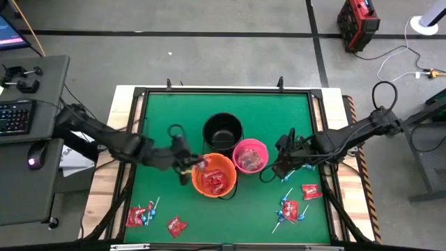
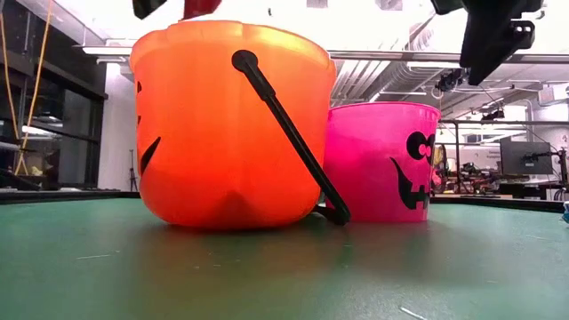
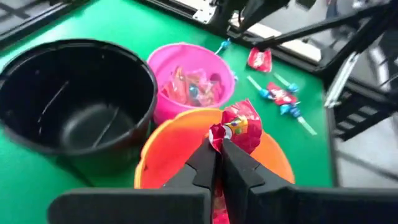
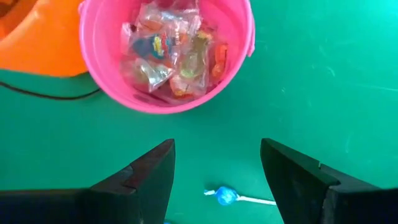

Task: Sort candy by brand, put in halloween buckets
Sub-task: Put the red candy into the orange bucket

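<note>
My left gripper (image 3: 217,157) is shut on a red shiny candy packet (image 3: 240,123) above the orange bucket (image 1: 214,176), over its rim on the left side. The orange bucket has red packets inside. The pink bucket (image 1: 250,155) holds clear-wrapped candies (image 4: 168,56), and the black bucket (image 1: 223,131) stands behind both. My right gripper (image 4: 217,155) hangs open over bare table beside the pink bucket, on its right. A blue-headed lollipop (image 4: 225,196) lies on the mat just under it, between the fingers. My left gripper pinches the red packet by its lower edge (image 3: 219,134) between the two fingertips (image 3: 205,158). The packet stands out beyond the fingertips, lifted clear above the open orange bucket (image 3: 180,146).
Loose candy lies on the green mat: red packets and lollipops near the front left corner (image 1: 141,215), one packet (image 1: 176,226) by the near edge, and more on the right (image 1: 311,191), (image 1: 289,209). A raised dark frame (image 1: 226,90) rims the table.
</note>
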